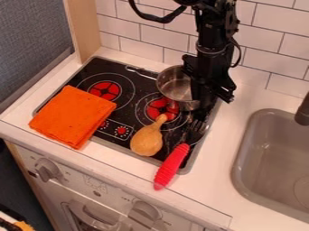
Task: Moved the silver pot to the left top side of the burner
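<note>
With the claw (205, 100) at the right side of the silver pot (173, 85), impossible to read as spread or closed, seems only partway through the task: pot at the back right of the cooktop (100, 66), near the right burner (161, 108), probably needing shifting toward the upper left.

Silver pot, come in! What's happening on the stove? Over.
Gripper at right side of silver pot. Pot by right burner, handle pointing left. Orange cloth partly over left burner.
</note>
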{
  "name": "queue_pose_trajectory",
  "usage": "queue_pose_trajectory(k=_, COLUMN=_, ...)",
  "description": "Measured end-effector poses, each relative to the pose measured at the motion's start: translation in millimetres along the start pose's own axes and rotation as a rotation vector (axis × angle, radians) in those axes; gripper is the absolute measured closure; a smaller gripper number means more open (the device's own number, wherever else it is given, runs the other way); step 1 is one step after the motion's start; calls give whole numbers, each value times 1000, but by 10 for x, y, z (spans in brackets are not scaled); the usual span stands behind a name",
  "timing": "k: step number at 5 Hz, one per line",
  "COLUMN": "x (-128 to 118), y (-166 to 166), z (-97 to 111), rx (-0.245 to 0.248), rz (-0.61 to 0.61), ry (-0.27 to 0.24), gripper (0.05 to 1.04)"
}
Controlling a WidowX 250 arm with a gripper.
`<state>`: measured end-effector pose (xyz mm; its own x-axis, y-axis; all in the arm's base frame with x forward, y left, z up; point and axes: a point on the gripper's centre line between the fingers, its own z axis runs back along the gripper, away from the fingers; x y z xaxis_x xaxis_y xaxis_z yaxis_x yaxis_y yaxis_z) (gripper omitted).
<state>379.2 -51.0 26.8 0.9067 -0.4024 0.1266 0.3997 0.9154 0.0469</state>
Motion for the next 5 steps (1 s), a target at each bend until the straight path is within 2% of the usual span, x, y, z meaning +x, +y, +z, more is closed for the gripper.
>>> queue_pose_trajectory(k=1, x=-16, y=33, z=3, rx=29, rz=-33, ry=30, gripper=1006)
queue_pose_trajectory(k=2, x=-42, y=37, z=8, rx=8, rz=-34, ry=39, gripper=1010)
queue_pose_trajectory(k=3, x=-59, y=257, z=413, rx=31, rz=31, ry=-36, gripper=1017)
queue_pose_trajectory(k=4, x=-271, y=731, z=826, rx=60, rz=104, ry=-88, gripper=1022)
queue_pose_trajectory(k=5, x=-540, y=1087, z=932, rx=102, rz=162, ry=-73, gripper=1024)
